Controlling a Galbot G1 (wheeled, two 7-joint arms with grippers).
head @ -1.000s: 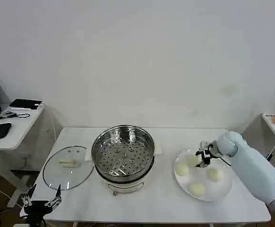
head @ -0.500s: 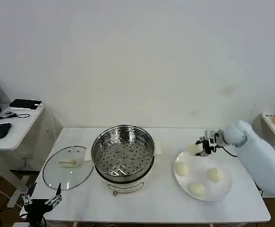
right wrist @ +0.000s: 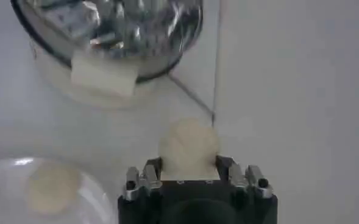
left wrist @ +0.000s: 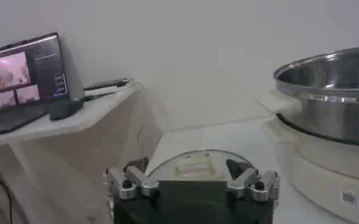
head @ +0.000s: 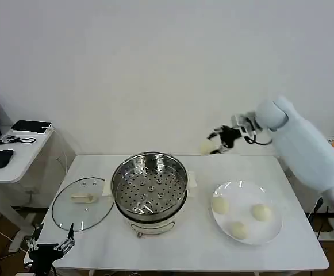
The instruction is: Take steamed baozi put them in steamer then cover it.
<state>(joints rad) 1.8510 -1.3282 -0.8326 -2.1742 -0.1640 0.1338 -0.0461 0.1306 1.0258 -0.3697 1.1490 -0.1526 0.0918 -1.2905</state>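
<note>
One steamed baozi (head: 207,148) is clamped in the right tool (head: 214,144), raised above the counter (head: 201,247) beside the steamer (head: 149,185). The left tool (head: 50,247), fingers spread and empty, is parked near the cover (head: 82,203).

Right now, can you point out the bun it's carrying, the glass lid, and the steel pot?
Carried bun (right wrist: 188,149), right wrist view: its rounded top.
Glass lid (head: 81,198), head view: its cream bar handle.
Steel pot (head: 149,188), head view: its perforated tray.
</note>
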